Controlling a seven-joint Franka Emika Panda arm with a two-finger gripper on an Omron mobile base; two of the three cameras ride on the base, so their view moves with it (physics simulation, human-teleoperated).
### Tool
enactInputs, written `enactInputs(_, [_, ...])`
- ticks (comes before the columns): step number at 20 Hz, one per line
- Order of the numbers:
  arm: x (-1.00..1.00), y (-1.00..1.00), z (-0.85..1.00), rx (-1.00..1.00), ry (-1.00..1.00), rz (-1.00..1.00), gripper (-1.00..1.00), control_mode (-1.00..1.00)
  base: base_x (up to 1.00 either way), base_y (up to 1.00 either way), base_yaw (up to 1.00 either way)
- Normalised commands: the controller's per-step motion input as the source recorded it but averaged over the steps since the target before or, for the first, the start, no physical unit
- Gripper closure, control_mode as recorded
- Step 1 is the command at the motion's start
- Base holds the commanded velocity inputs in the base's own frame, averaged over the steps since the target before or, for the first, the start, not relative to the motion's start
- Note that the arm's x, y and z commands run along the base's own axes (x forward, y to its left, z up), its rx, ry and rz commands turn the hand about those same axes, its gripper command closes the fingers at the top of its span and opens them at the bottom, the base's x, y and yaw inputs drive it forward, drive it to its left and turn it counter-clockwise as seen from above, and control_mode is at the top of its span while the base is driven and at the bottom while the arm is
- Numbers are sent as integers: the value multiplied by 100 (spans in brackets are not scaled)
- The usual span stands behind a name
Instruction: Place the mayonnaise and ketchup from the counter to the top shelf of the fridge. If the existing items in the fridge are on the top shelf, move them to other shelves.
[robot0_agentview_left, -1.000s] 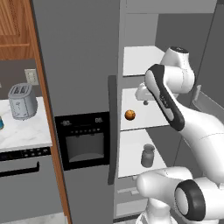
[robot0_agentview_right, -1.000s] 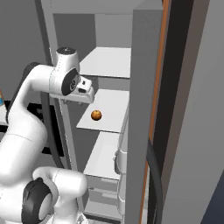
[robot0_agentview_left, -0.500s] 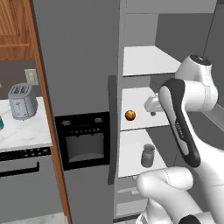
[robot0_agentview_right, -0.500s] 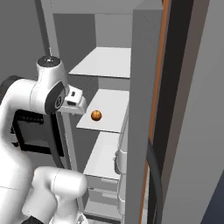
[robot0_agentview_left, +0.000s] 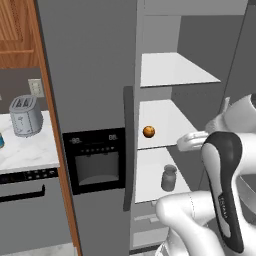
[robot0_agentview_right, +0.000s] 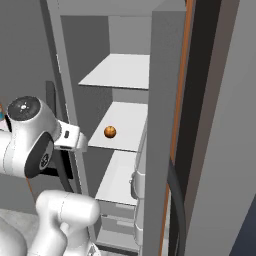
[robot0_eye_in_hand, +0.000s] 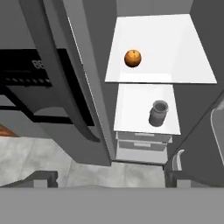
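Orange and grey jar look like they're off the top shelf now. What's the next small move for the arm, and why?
Probably turn the arm toward the counter. The top shelf is bare, the orange fruit sits on the middle board and the grey jar on the one below, and the gripper is open and holds nothing, so the clearing looks done.

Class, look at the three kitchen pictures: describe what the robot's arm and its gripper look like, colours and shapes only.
The arm is made of smooth, rounded glossy white segments with dark grey to black bands and round caps at the joints. The gripper has two small dark grey finger tips.
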Motion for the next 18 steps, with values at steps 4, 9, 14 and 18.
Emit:
enactInputs(4, [-46, 10, 0, -2, -22, 2, -100, -100, 0, 0, 0])
enactInputs(9, [0, 0, 0, 0, 0, 0, -100, 100, -33, 73, 5])
enactInputs(14, [0, 0, 0, 0, 0, 0, -100, 100, -4, 100, 0])
enactInputs(18, [0, 0, 0, 0, 0, 0, -100, 100, 0, 100, 0])
